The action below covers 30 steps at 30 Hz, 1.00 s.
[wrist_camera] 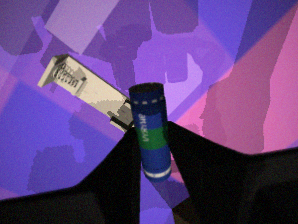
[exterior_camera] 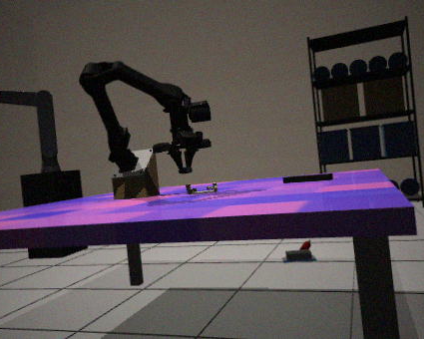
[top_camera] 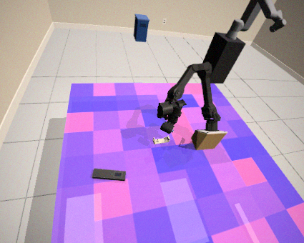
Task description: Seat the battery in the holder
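Observation:
My gripper [top_camera: 169, 129] [exterior_camera: 185, 170] [wrist_camera: 151, 129] is shut on the blue battery [wrist_camera: 152, 135] and holds it above the table, clear of the holder. The battery has a green band, a dark end at the top of the wrist view and a white ring near its lower end. The cream holder [top_camera: 162, 141] [exterior_camera: 203, 190] [wrist_camera: 95, 92] lies on the table, its spring at the upper left in the wrist view. The battery stands at an angle to the holder's length there and covers part of its near end. In the top and exterior views the battery is too small or hidden to make out.
A black flat box [top_camera: 109, 174] [exterior_camera: 307, 177] lies on the patterned table [top_camera: 76, 157] [exterior_camera: 265, 219], well away from the holder. A brown wedge-shaped block [top_camera: 209, 141] [exterior_camera: 136, 183] is at the arm's base. Another grey arm [top_camera: 250, 15] [exterior_camera: 47, 131] stands behind.

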Each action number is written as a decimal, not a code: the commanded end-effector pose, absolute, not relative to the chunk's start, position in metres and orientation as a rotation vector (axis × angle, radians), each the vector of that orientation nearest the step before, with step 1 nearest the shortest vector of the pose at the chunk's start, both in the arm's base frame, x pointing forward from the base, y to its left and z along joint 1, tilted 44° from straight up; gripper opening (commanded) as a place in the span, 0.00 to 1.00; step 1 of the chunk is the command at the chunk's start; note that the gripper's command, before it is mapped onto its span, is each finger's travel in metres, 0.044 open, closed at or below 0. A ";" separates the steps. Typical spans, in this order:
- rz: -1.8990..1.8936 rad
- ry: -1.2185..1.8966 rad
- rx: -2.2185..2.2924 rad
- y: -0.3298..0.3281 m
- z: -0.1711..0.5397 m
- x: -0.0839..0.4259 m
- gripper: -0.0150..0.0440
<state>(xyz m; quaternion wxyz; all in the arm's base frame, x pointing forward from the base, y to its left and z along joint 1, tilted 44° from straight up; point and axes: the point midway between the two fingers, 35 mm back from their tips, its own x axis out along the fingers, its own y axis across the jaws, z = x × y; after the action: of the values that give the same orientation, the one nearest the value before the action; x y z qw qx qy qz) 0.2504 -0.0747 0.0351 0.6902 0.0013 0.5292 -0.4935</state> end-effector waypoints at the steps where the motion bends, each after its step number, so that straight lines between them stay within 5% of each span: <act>1: -0.958 1.318 -0.177 -0.067 0.030 0.263 0.36; 11: -0.602 1.550 -0.572 -0.051 0.019 0.288 0.36; 30: -0.674 1.720 -0.530 -0.071 -0.001 0.283 0.36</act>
<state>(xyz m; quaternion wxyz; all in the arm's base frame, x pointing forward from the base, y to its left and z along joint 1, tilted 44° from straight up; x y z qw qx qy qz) 0.2848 -0.0652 0.0073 0.5945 -0.2368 0.7157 -0.2797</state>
